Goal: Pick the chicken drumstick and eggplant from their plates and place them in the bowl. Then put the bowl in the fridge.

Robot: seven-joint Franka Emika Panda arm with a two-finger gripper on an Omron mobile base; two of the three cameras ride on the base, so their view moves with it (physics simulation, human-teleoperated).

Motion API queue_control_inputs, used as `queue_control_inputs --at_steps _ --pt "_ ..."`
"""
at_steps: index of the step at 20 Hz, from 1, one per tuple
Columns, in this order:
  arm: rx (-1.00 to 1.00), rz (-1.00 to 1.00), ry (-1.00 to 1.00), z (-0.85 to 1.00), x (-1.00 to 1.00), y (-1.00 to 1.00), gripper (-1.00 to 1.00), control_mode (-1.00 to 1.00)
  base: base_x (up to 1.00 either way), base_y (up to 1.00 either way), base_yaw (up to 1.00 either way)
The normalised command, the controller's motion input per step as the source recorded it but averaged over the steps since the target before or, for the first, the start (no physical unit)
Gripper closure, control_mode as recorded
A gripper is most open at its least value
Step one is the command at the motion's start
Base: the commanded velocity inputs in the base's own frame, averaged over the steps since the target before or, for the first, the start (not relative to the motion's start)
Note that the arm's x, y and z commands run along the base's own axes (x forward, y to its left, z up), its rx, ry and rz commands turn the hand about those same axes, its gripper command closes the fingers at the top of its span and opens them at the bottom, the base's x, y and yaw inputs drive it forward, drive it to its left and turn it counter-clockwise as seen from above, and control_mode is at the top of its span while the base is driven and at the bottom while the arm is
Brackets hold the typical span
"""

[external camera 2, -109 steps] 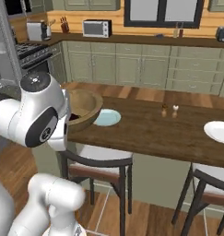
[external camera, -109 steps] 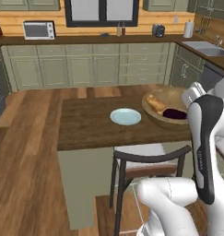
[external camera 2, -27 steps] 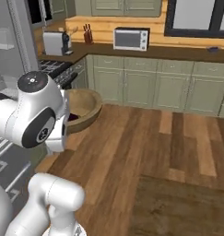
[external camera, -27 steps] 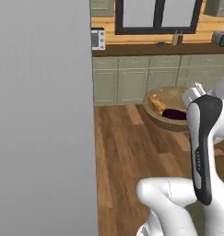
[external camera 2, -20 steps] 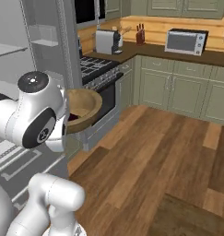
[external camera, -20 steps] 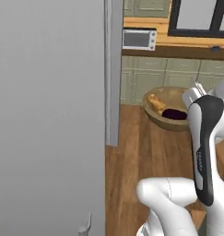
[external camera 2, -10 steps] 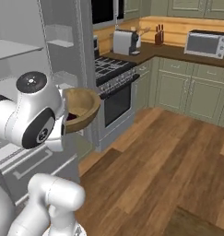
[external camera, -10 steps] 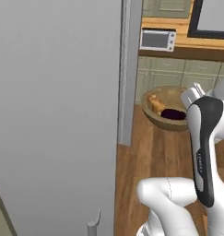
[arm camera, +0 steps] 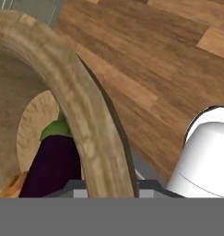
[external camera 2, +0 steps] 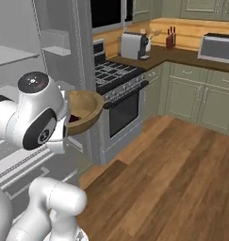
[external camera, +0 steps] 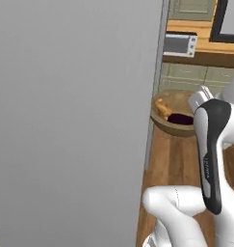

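Bowl [external camera: 174, 117] rides in the closed pincer holding drumstick [external camera: 162, 107] and eggplant [arm camera: 53, 164], beside the fridge [external camera: 75, 116]; shelving remains.

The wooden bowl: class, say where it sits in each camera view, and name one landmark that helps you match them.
Left base view: bowl right of centre, beside the grey fridge door.
Right base view: left of centre, by the white arm.
Hand view: its rim arcs down the left half.
Shared landmark: the eggplant inside it.

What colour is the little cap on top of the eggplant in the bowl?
Green, on the dark purple oval eggplant inside the tan wooden bowl; the hand view shows it best.
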Motion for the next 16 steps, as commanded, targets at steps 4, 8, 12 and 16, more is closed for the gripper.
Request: queue_control_inputs --at_steps 4,8,12,16 --pt "0.00 0.00 0.00 0.00 0.00 0.00 1.00 1.00 0.26 -0.36 0.69" --pt "0.00 0.00 0.00 0.00 0.00 0.00 1.00 1.00 0.01 -0.44 0.81" --pt "0.00 0.00 0.00 0.00 0.00 0.00 1.00 1.00 0.00 -0.54 0.78" --pt "0.00 0.00 0.00 0.00 0.00 0.00 1.00 1.00 0.61 -0.74 0.55"
